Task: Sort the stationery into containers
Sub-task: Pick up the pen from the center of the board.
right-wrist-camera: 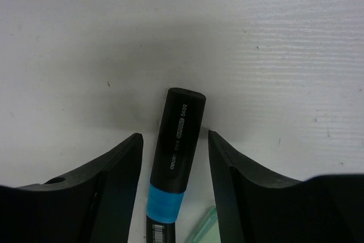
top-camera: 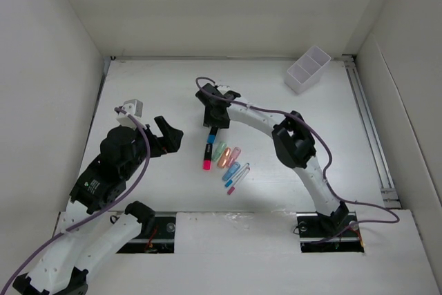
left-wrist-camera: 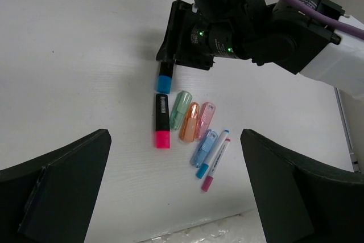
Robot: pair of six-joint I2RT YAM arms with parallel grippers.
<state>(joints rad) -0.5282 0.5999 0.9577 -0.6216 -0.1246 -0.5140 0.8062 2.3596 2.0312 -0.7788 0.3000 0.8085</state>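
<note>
Left gripper (top-camera: 168, 133): left of centre in the overhead view, arm folded back, jaws wide, holding nothing. Two markers (left-wrist-camera: 162, 111): centre, flat on the table (top-camera: 138, 88) end to end, the blue-ended one above the pink-ended one. Right gripper (top-camera: 211, 118): on the upper marker's black end, arm arcing in from lower right, wrist pitched down; jaws partly apart, one finger each side of the barrel, a gap showing on both, so nothing is gripped. Green piece (left-wrist-camera: 181, 110), orange piece (left-wrist-camera: 189, 122), pink piece (left-wrist-camera: 203, 120), blue piece (left-wrist-camera: 205, 143), thin white pens (left-wrist-camera: 218, 152): a row just right of the markers. Container (top-camera: 301, 83): upper right, apparently unfilled. Step judged: grasping the upper marker. Next move calls for a square pinch, a lift clear of the green piece, then carriage to the container.
</note>
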